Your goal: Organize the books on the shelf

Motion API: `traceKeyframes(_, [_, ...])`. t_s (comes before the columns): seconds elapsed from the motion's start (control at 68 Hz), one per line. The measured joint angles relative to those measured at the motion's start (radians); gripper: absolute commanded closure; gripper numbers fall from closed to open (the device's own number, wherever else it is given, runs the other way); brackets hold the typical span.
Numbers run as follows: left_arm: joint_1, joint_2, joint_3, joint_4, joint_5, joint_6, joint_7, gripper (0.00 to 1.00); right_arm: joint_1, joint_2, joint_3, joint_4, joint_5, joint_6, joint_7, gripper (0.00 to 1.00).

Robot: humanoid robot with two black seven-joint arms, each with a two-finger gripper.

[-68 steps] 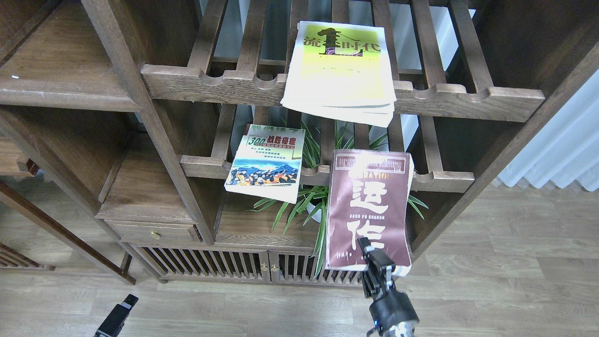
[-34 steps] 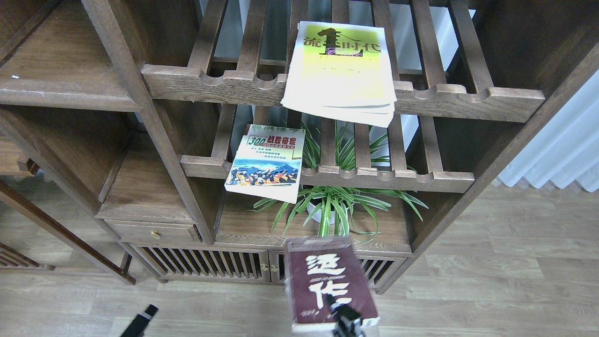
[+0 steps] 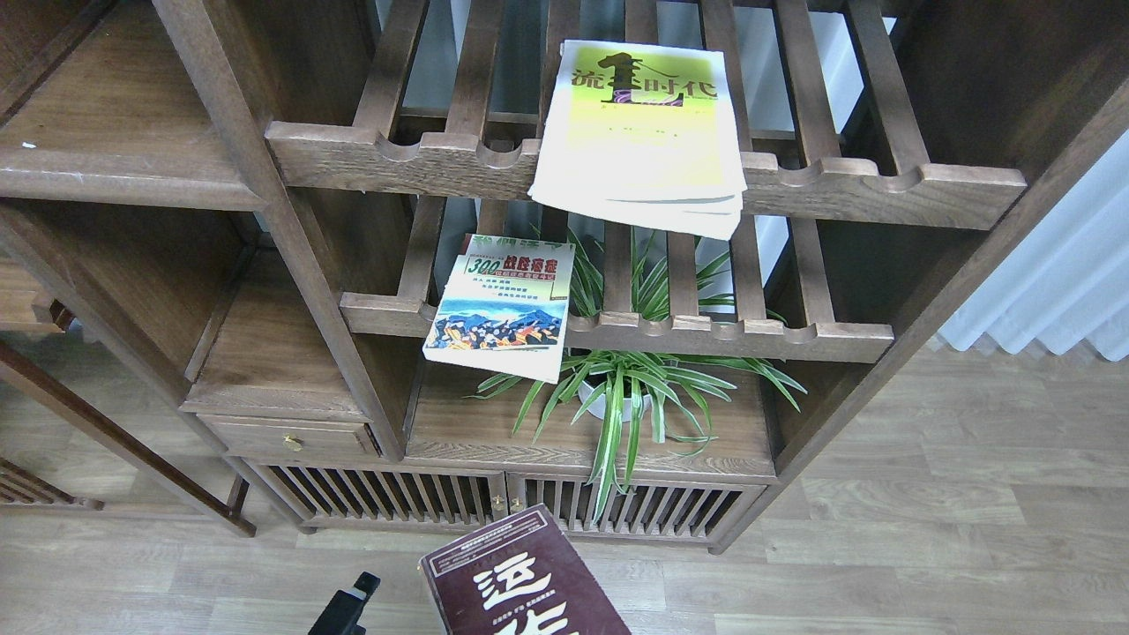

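The thick maroon book (image 3: 520, 578) with white characters hangs in the air at the bottom centre, in front of the cabinet, its lower part cut off by the view's edge. My right gripper is out of view below that edge. The yellow-green paperback (image 3: 639, 123) lies on the upper slatted rack. The small "300" paperback (image 3: 503, 304) lies on the lower slatted rack, overhanging its front rail. The solid shelf plank (image 3: 115, 115) is at the upper left and bare. My left gripper (image 3: 353, 600) shows as a dark tip at the bottom, left of the maroon book; its fingers cannot be told apart.
A potted spider plant (image 3: 626, 388) stands on the low plank under the racks. A small drawer (image 3: 291, 437) and slatted cabinet doors (image 3: 494, 503) are below. A white curtain (image 3: 1050, 265) hangs at the right. Wood floor lies in front.
The maroon book has come off the lower rack and moved down and to the left. The right gripper has dropped out of view. The left gripper has moved right.
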Motion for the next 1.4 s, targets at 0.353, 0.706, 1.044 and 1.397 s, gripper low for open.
traceKeyframes(0.353, [-0.012,-0.017,0.047,0.009,0.001,0.0,0.001,0.49,-0.003,0.0,-0.003,0.001,-0.003,0.0,-0.008,0.96])
traceKeyframes(0.706, [-0.011,-0.008,0.059,0.027,-0.005,0.0,-0.008,0.94,-0.003,0.0,0.006,-0.004,-0.002,0.0,-0.009,0.96])
traceKeyframes(1.044, [-0.011,0.02,0.078,0.0,-0.005,0.0,-0.002,0.94,0.001,0.0,0.033,-0.02,0.004,0.0,0.0,0.96])
traceKeyframes(1.397, [0.006,0.081,0.072,-0.054,-0.005,0.0,-0.002,0.94,0.004,0.001,0.051,-0.019,0.005,0.0,0.001,0.22])
